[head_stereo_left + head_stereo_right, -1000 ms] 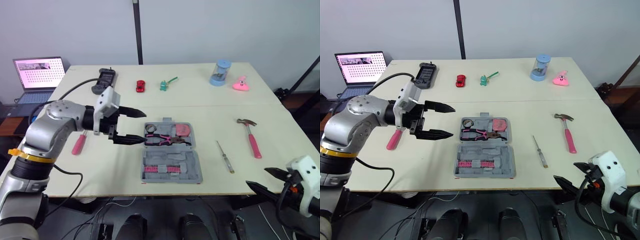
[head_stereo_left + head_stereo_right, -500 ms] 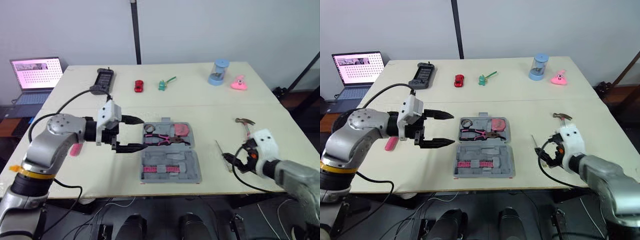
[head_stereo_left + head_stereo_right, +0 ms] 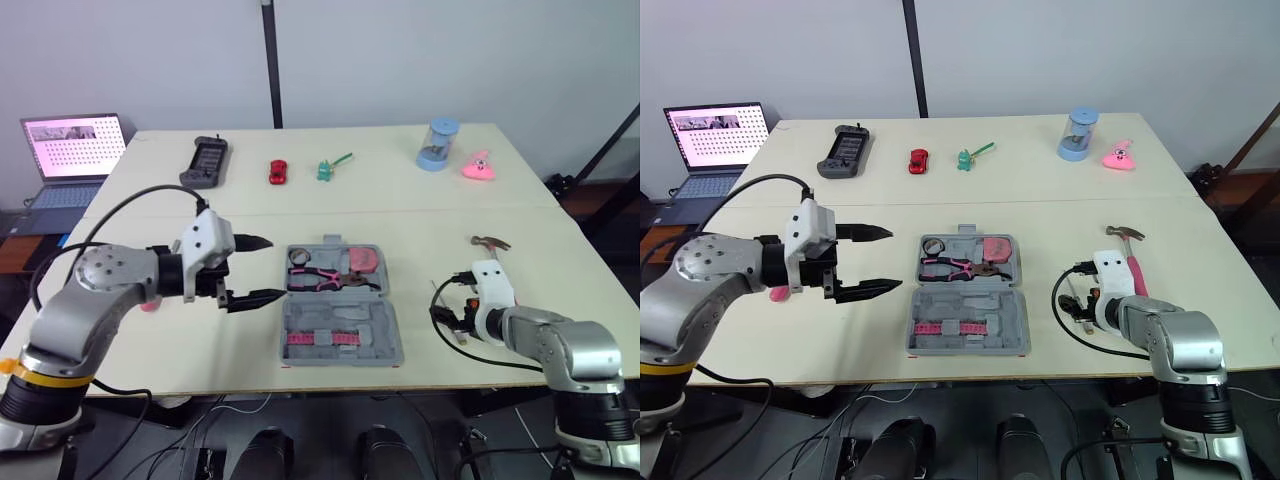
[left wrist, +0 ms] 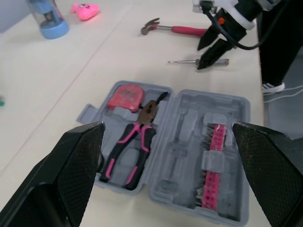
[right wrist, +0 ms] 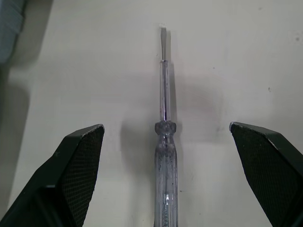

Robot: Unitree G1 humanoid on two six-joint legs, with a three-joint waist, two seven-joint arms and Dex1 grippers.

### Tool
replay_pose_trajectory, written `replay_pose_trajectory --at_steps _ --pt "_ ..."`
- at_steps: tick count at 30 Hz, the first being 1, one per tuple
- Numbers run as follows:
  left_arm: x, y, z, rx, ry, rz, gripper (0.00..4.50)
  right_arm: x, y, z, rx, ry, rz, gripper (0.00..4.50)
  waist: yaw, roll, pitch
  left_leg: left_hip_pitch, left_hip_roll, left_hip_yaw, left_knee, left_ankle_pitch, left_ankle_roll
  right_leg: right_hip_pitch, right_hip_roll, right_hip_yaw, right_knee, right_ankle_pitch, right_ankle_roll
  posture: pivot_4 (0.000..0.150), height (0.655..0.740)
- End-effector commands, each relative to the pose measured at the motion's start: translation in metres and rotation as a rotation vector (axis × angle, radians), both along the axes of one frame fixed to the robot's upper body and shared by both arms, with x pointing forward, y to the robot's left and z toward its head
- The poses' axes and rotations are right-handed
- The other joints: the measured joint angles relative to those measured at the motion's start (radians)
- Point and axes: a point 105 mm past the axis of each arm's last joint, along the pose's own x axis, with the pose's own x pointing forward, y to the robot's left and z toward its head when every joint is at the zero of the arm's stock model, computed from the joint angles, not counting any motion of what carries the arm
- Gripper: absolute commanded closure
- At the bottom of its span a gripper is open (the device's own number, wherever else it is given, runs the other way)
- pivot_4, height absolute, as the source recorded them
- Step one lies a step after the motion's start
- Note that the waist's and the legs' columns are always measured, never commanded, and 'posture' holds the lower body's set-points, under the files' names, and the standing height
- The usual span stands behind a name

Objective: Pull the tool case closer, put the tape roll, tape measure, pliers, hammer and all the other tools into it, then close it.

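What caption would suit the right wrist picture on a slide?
Open right end effector lined up on a clear-handled screwdriver lying on the table.

Tool case [image 3: 395,346] straight ahead of my left gripper [image 3: 273,267], screwdriver [image 5: 165,142] between the fingers of my right gripper [image 3: 449,325].

The case lies open and flat on the table [image 3: 400,215], between my two sets of jaws. In its far half sit the tape roll [image 3: 299,258], nearest my left jaws, then the pliers [image 3: 325,281], with the tape measure [image 3: 366,261] toward my right jaws. A strip of bits [image 3: 322,339] sits in the near half. The screwdriver lies lengthwise between my right fingers, clear of both, tip pointing ahead. The hammer [image 4: 177,29] lies just past my right jaws, on the side away from the case.
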Motion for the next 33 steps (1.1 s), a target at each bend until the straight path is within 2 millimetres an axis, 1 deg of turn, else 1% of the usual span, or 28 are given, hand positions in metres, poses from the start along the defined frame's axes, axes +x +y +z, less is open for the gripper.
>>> replay_pose_trajectory --at_steps 1,3,5,8,10,11,17,20,22,23,26,28,30,33 --pt "-0.002 -0.001 0.008 0.005 -0.045 0.004 0.00 0.005 0.001 0.001 0.001 -0.027 0.003 0.25 0.000 0.000 0.000 0.000 0.000 0.000 0.000 0.000 0.000 0.000 0.000 0.000 0.000 0.000 0.000 0.150 0.6753" --pt "-0.003 -0.002 0.007 0.008 -0.041 0.000 0.00 0.006 0.001 -0.003 0.005 -0.023 0.003 0.79 0.000 0.000 0.000 0.000 0.000 0.000 0.000 0.000 0.000 0.000 0.000 0.000 0.000 0.000 0.000 0.150 0.6753" --pt "-0.004 -0.002 0.005 0.012 -0.035 -0.005 0.00 0.006 0.002 -0.008 0.002 -0.013 0.004 1.73 0.000 0.000 0.000 0.000 0.000 0.000 0.000 0.000 0.000 0.000 0.000 0.000 0.000 0.000 0.000 0.150 0.6753" --pt "-0.003 -0.001 0.005 0.018 -0.038 0.002 0.00 0.003 0.003 -0.015 0.017 0.002 0.010 3.30 -0.003 0.000 0.000 0.000 0.000 0.000 0.000 0.000 0.000 0.000 0.001 0.000 0.000 0.000 0.000 0.150 0.6753" --pt "-0.002 -0.002 0.005 0.017 -0.041 0.003 0.00 0.003 0.005 -0.016 0.023 0.001 0.015 4.34 -0.005 0.000 0.000 0.000 0.000 0.000 0.000 0.000 0.000 0.000 0.002 0.000 0.000 0.000 0.000 0.150 0.6753" --pt "-0.002 -0.003 0.004 0.017 -0.042 0.001 0.00 0.003 0.006 -0.016 0.025 -0.001 0.017 4.47 -0.005 -0.001 0.000 0.000 0.001 0.000 0.000 0.000 0.000 0.000 0.002 0.000 0.000 0.000 0.000 0.150 0.6753" --pt "-0.002 -0.005 0.003 0.013 -0.038 -0.002 0.00 0.003 0.017 -0.007 0.055 -0.011 0.012 4.47 -0.005 -0.001 0.000 0.001 0.001 0.000 0.000 0.000 0.000 0.000 0.002 0.000 0.000 0.000 0.000 0.150 0.6753" --pt "-0.002 -0.006 0.002 0.012 -0.037 -0.002 0.00 0.005 0.032 -0.002 0.117 -0.021 -0.002 4.47 -0.006 -0.001 0.000 0.001 0.001 0.000 0.000 0.000 0.000 0.000 0.003 0.000 0.000 0.000 0.000 0.150 0.6753" --pt "-0.003 -0.007 0.001 0.012 -0.037 -0.005 0.00 0.003 0.044 -0.006 0.112 -0.003 0.004 4.47 -0.005 0.000 0.000 0.001 0.001 0.000 0.000 0.000 0.000 0.000 0.003 0.000 0.001 0.000 0.000 0.150 0.6753" --pt "-0.004 -0.008 0.000 0.009 -0.034 -0.007 0.00 0.003 0.045 -0.007 0.104 -0.004 -0.009 4.47 -0.005 0.000 -0.001 0.001 0.001 0.000 0.000 0.000 0.000 0.000 0.003 0.000 0.001 0.000 0.000 0.150 0.6753" --pt "-0.006 -0.009 -0.001 0.005 -0.027 -0.008 0.00 0.008 0.036 -0.007 0.024 -0.039 -0.056 4.47 -0.004 -0.001 -0.001 0.001 0.001 0.000 0.000 0.000 0.000 0.000 0.003 0.001 0.001 0.000 0.000 0.150 0.6753" --pt "-0.006 -0.008 -0.001 0.003 -0.027 -0.003 0.00 0.014 0.027 -0.004 -0.069 -0.079 -0.052 4.47 -0.004 -0.001 -0.001 0.001 0.001 0.000 0.000 0.000 0.000 0.000 0.003 0.001 0.001 0.000 0.000 0.150 0.6753" --pt "-0.006 -0.008 -0.001 0.004 -0.027 -0.001 0.00 0.016 0.023 -0.005 -0.078 -0.086 -0.067 4.47 -0.004 0.000 -0.001 0.001 0.001 0.000 0.000 0.000 0.000 0.000 0.003 0.001 0.001 0.000 0.000 0.150 0.6753" --pt "-0.005 -0.008 -0.001 0.004 -0.028 -0.001 0.00 0.019 0.023 -0.006 -0.067 -0.086 -0.069 4.47 -0.003 -0.001 -0.001 0.001 0.000 0.000 0.001 0.000 0.000 0.001 0.003 0.001 0.001 0.000 0.000 0.150 0.6753"
